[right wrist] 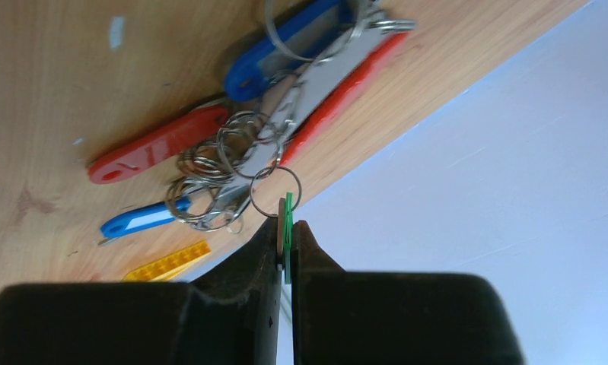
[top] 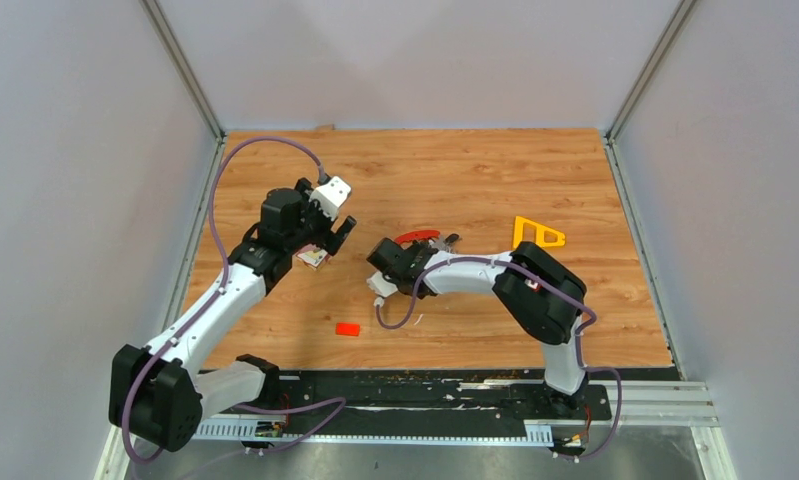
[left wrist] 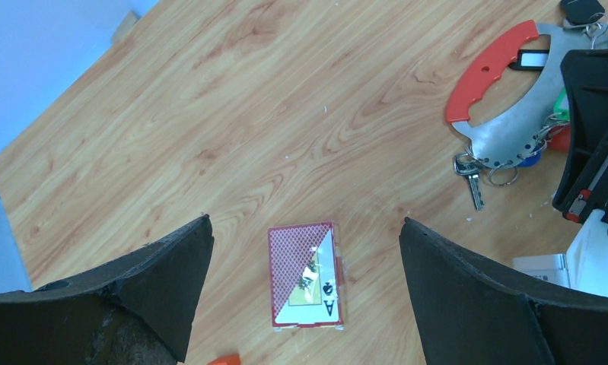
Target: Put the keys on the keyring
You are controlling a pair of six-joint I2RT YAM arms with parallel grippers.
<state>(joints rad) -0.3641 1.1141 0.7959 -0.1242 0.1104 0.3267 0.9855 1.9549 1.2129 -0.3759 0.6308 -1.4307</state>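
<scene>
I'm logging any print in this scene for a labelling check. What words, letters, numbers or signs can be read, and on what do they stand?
"A" with a spade sign beside it: on the playing-card box lying on the table.
Tags bunched at the keyring: no writing legible on them in any view.
Green key tag: seen edge-on, so its face is hidden.
Nothing else can be read.

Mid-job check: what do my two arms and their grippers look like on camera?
The left arm and right arm have white links, black joints and a looping purple cable each. The left gripper and right gripper have black matte fingers.
</scene>
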